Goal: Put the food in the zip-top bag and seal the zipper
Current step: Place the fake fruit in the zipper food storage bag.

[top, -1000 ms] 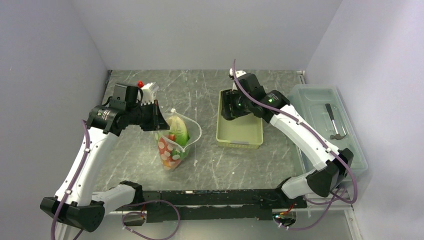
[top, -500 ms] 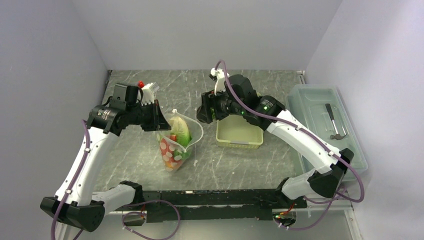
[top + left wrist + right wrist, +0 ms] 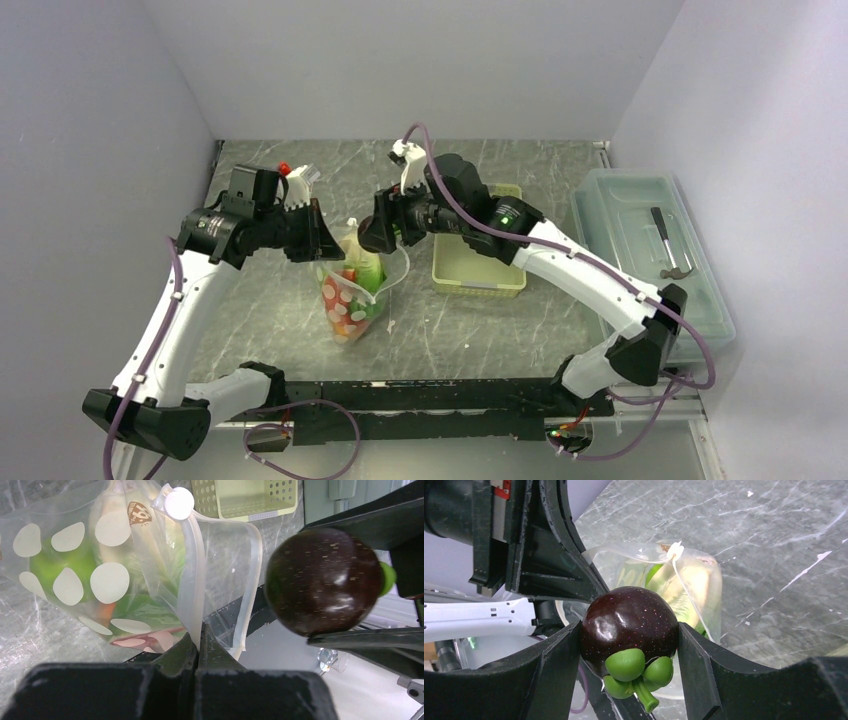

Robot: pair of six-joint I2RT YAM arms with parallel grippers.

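Note:
The clear zip-top bag [image 3: 350, 300] with white dots stands on the table, mouth up and open. It holds green lettuce [image 3: 150, 612] and other toy food. My left gripper [image 3: 318, 240] is shut on the bag's mouth edge, pinching the whitish zipper strip [image 3: 196, 595] between its fingers. My right gripper [image 3: 372, 235] hovers just right of the bag's mouth, above it. It is shut on a dark purple round toy fruit [image 3: 629, 622] with a green stem cap. The same fruit shows in the left wrist view [image 3: 320, 580], close beside the open mouth.
The yellow-green basket [image 3: 478, 270] sits right of the bag, behind my right arm. A clear lidded box [image 3: 650, 250] with a small hammer on its lid stands at the right wall. A small white part with a red tip sits on top of my left gripper.
My right arm has swung left from over the basket to the bag's mouth, carrying the dark fruit. My left gripper has kept its hold on the bag edge.

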